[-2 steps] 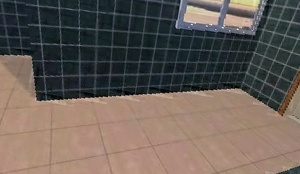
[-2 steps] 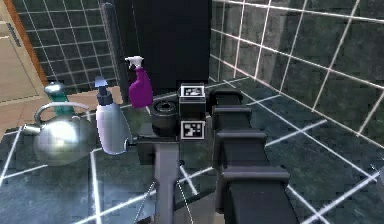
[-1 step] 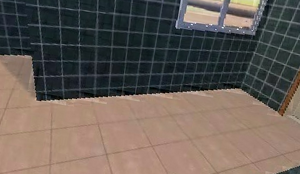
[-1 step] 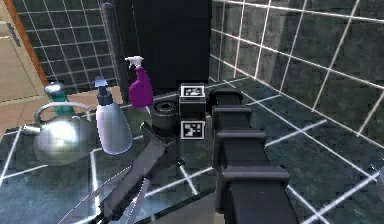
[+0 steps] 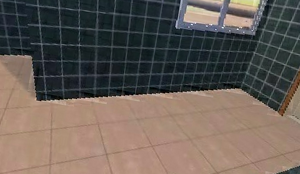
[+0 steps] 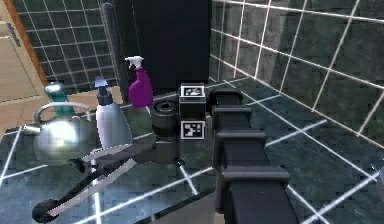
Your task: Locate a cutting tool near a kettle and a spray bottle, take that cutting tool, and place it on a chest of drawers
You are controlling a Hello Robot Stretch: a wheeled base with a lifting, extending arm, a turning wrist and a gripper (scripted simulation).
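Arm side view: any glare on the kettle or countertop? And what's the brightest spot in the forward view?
Arm side view: the rounded silver metal kettle carries bright highlights, and the dark glossy tiled countertop shows a pale sheen beside it. Forward view: the white-framed window is the brightest spot; the tan tiled floor is evenly lit, without glare.

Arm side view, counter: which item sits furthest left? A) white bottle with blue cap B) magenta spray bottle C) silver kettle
C: the silver kettle stands left of the white bottle, and the magenta spray bottle is right of both.
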